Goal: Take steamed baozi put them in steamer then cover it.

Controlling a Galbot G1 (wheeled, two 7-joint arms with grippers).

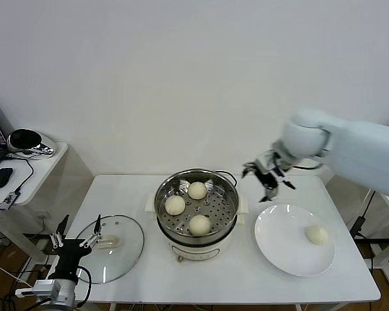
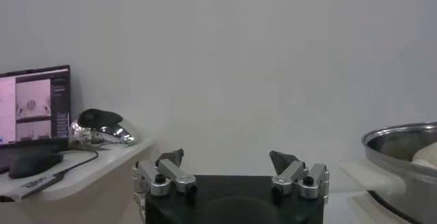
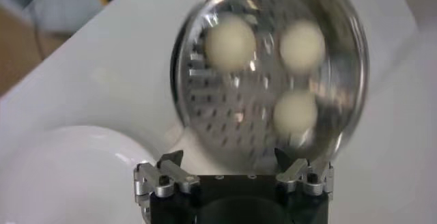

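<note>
Fingers spread wide and empty, right hand (image 1: 266,176) hangs above the gap between round shiny steel steamer (image 1: 228,194), holding three cream-white round buns (image 1: 199,224), and flat white plate (image 1: 278,249) carrying the fourth bun (image 1: 317,234). Left hand (image 1: 75,241), also wide, waits by the table's near-left edge (image 1: 84,299) beside the glass lid (image 1: 126,253).

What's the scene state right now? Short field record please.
buns in steamer: three
bun left: one on white plate
steamer: uncovered, table centre
glass lid: flat on table, left of steamer
right claw: open, empty, in the air between steamer and plate
left claw: open, empty, by table's left edge near lid
</note>
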